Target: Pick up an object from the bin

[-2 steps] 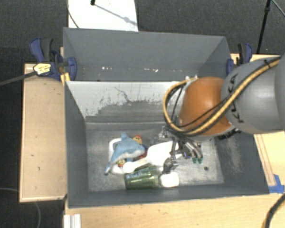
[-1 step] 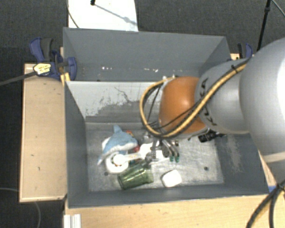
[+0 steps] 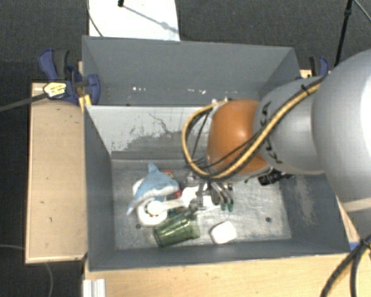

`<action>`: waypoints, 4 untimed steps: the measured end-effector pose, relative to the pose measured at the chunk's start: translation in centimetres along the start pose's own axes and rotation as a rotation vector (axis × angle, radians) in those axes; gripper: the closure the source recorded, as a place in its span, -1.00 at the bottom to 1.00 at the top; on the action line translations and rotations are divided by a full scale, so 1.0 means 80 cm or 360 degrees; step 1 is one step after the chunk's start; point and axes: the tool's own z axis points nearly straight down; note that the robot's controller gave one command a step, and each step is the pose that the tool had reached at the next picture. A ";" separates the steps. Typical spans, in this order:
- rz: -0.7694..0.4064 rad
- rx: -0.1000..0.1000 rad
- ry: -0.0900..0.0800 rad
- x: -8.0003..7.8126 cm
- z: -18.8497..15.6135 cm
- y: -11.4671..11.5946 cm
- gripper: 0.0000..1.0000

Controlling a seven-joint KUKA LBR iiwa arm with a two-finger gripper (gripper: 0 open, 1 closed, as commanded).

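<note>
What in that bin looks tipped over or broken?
Nothing looks damaged or spilled. A dark green container lies on its side just below the gripper; a small white block sits right of it.

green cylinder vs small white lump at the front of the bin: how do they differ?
Colour: the green cylinder is dark; the white lump is plain white.
Shape and pose: the green cylinder is long and lies on its side, while the white lump is short and rounded.
Size: the green cylinder is clearly larger than the white lump.
Shared: both rest on the floor of the bin near its front wall.
</note>
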 end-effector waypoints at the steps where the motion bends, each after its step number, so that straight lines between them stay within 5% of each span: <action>1: 0.0001 0.0000 0.0001 0.001 -0.004 0.000 1.00; 4: 0.0002 -0.0005 -0.0001 0.001 -0.039 0.001 1.00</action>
